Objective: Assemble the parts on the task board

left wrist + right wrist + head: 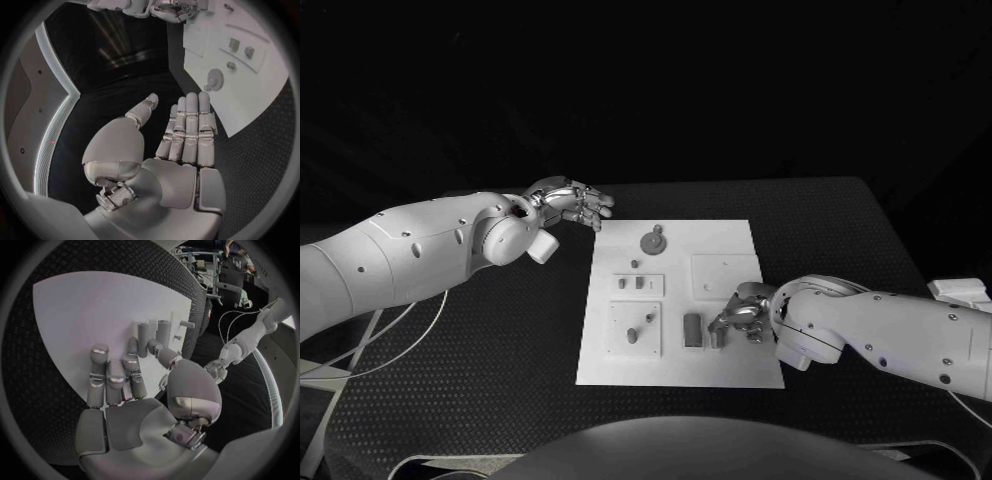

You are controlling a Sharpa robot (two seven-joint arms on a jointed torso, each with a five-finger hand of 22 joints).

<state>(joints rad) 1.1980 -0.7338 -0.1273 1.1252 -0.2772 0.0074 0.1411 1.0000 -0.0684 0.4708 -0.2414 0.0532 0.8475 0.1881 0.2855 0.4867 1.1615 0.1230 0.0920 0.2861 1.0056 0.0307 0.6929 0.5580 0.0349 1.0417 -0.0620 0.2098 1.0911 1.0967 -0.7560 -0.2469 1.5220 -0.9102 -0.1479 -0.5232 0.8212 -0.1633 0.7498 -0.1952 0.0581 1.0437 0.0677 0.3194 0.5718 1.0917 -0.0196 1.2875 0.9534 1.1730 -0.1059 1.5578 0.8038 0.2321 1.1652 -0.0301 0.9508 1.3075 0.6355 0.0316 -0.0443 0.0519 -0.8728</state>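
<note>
The white task board (733, 362) lies in the middle of the black table. A round grey part (653, 240) lies at its far end, small pegs (638, 284) stand at mid-left, and an upright grey block (692, 330) stands near the front. My right hand (741, 314) hovers over the board's right side; its thumb and one finger are opening at a second grey block (143, 333) beside the first block (164, 332). My left hand (568, 203) hangs off the board's far left corner with straight fingers (189, 131) and holds nothing. The round part (214, 79) lies just to the right of it.
Two raised square plates (724, 273) sit on the board, one at the right and one at the front left (635, 330). White cables (387, 330) trail over the table's left edge. Bare black table surrounds the board on all sides.
</note>
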